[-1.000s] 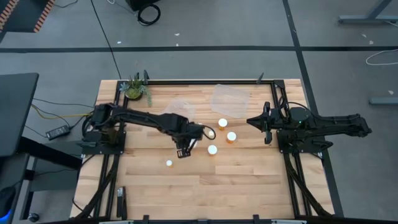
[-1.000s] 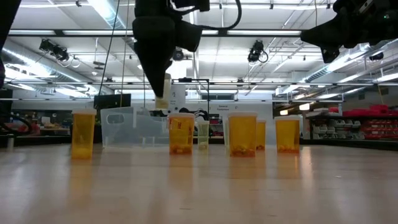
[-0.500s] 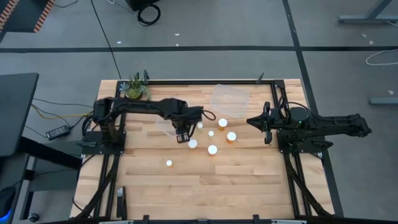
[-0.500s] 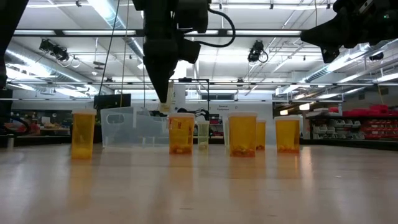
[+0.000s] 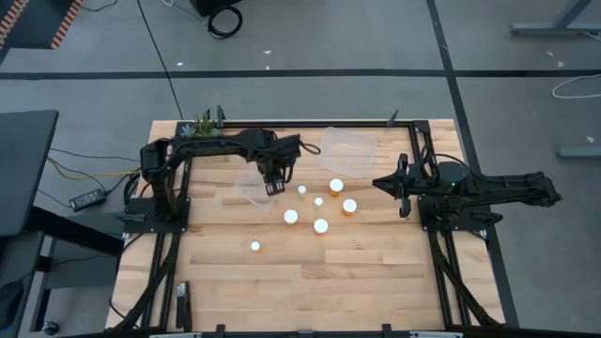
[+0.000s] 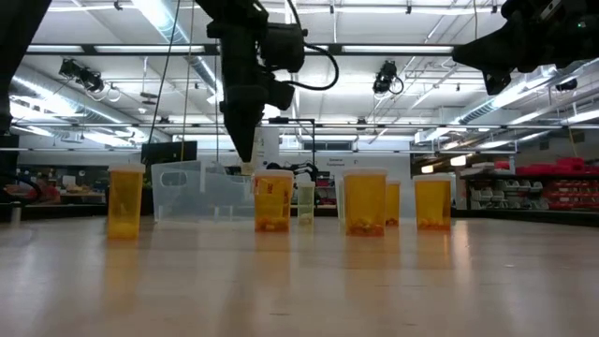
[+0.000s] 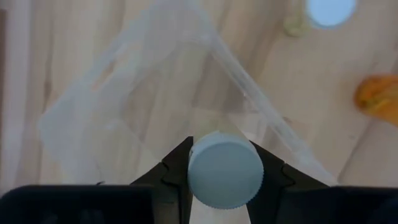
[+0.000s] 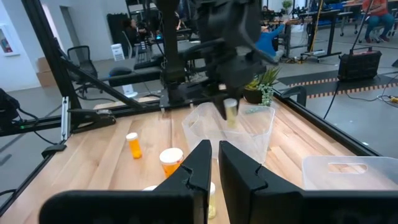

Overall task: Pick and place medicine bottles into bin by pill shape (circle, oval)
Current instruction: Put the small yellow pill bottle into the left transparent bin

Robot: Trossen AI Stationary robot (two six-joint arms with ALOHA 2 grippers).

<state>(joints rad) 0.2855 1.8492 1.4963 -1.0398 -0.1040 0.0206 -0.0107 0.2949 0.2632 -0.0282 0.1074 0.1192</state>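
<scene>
My left gripper (image 5: 274, 185) is shut on a small pale, clear bottle with a white cap (image 7: 225, 169) and hangs over a clear plastic bin (image 5: 250, 181) at the table's far left. The right wrist view shows the bottle (image 8: 231, 112) just above the bin's rim (image 8: 249, 118). Several white-capped amber bottles stand upright on the table around the middle (image 5: 321, 225), (image 5: 349, 206), (image 5: 254, 247). My right gripper (image 5: 378, 183) waits at the right, shut and empty, raised off the table. My left gripper pinches the bottle between its two fingers, one on each side of the white cap (image 7: 225, 169). The fingers (image 7: 177, 168) come from above, pointing down. The bottle hangs upright below them (image 8: 231, 112), lifted clear of the table, over the bin.
A second clear bin (image 5: 349, 150) stands at the far middle of the table. A small green plant (image 5: 202, 124) sits at the far left corner, beside the left arm. The near half of the table holds only one bottle.
My left gripper has carried the bottle from the middle of the table toward the far edge, clear of the other bottles, and now hangs over the left clear bin. It stays shut on the bottle, which stays upright.
</scene>
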